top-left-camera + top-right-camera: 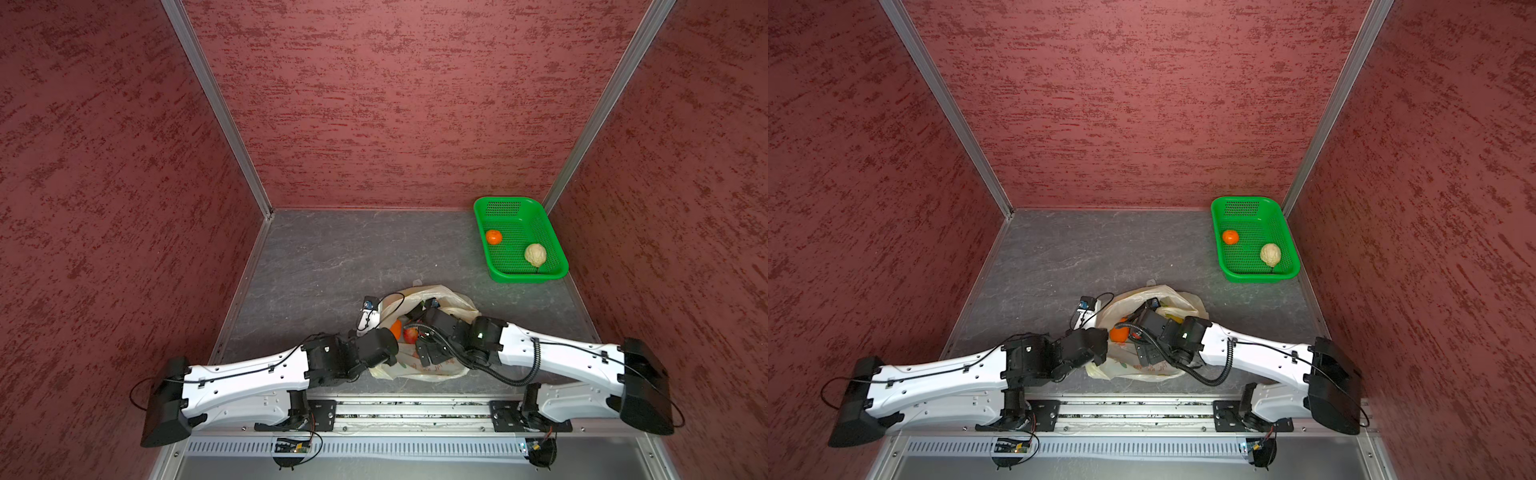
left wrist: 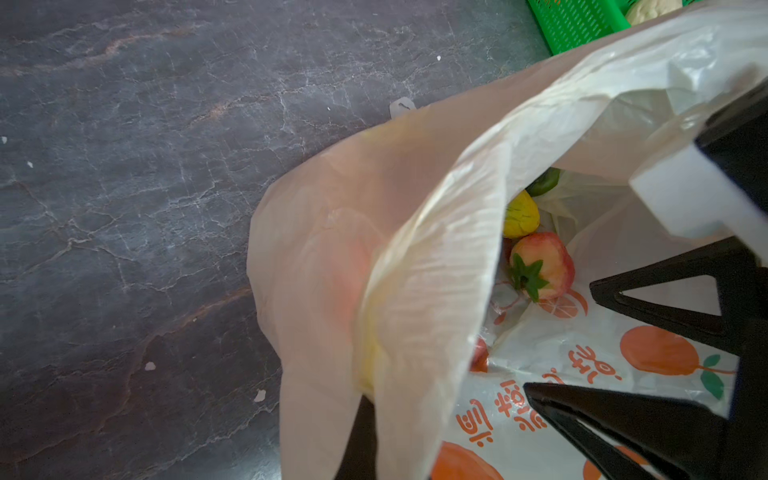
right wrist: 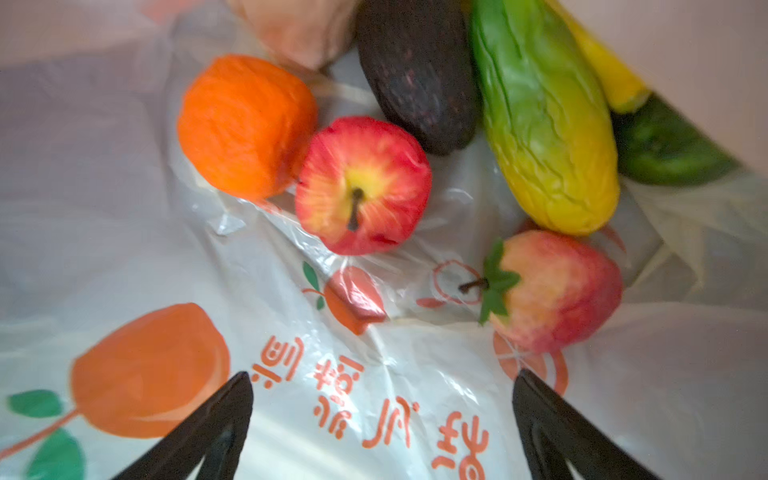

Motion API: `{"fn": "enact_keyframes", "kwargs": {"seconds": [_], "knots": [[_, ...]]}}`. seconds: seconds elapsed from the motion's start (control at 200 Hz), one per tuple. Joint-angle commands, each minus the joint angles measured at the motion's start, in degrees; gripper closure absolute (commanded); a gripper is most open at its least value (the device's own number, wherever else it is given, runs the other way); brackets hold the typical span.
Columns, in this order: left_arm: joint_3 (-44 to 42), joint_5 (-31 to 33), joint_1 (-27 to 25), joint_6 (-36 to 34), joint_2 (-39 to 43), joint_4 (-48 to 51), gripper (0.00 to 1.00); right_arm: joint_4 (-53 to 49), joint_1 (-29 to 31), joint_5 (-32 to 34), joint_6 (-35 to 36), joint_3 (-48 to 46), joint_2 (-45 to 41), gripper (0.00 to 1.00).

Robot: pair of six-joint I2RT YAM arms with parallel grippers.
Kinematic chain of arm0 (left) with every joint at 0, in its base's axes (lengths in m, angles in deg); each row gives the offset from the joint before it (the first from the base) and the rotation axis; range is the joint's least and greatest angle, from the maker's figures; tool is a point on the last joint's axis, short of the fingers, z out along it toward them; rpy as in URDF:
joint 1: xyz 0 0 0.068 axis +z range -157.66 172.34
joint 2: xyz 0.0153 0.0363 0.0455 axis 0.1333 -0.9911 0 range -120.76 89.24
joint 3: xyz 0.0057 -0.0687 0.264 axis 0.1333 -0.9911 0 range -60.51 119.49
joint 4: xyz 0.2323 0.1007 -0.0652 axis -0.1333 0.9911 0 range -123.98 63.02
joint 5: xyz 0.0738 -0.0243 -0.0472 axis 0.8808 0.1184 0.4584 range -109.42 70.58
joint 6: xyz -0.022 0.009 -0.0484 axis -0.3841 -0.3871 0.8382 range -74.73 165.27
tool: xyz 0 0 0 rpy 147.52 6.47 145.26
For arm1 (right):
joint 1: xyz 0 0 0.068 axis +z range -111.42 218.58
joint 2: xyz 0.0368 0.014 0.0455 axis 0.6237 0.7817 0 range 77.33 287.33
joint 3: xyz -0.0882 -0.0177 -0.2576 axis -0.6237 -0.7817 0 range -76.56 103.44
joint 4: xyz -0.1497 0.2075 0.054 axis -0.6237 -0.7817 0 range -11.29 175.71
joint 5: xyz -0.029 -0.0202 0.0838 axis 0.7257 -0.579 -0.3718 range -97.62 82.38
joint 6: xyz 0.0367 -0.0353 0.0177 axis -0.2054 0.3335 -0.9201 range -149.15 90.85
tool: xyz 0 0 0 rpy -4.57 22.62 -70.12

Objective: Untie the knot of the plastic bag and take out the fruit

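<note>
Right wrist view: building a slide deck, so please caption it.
Open jaws of the right gripper inside the plastic bag, facing orange, red apple, leaf-topped apple, avocado and mango.

Overhead stereo pair; both wrist views share bag (image 2: 415, 249).

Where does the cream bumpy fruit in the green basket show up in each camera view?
In a top view: cream bumpy fruit at the right, inside the green basket.
In a top view: same spot in the basket.
Left wrist: a sliver at the top edge, beyond the plastic bag.
Right wrist: not in it.
Shared landmark: the plastic bag, in all four.
</note>
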Motion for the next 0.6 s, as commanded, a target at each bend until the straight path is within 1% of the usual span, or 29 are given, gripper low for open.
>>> {"fn": "enact_keyframes", "kwargs": {"seconds": [0.0, 0.105, 0.266, 0.386, 0.496, 0.596], "knots": [[0.94, 4.07, -0.42, -1.00, 0.52, -2.47, 1.00, 1.05, 0.39, -1.83, -1.27, 2.17, 2.90, 0.01], [0.61, 5.86, -0.63, -1.09, 1.10, -3.94, 1.00, 4.31, 0.39, -2.41, -4.30, 1.72, 5.22, 0.01], [0.21, 7.50, -0.81, -2.50, 2.73, -7.16, 1.00, 13.52, 0.23, -1.67, -9.76, -3.92, 3.69, 0.01], [-0.10, 7.98, -0.98, -4.64, 3.51, -10.32, 1.00, 13.17, -0.58, 1.60, -10.92, -3.10, 4.63, 0.01], [-1.23, 7.92, -1.98, -6.05, 3.81, -12.72, 1.00, 15.39, -2.97, 1.21, -11.20, -2.53, 5.67, 0.01], [-2.44, 8.09, -3.49, -6.03, 3.54, -12.81, 1.00, 15.41, -4.87, 1.85, -11.61, -1.20, 7.44, 0.01]]}}
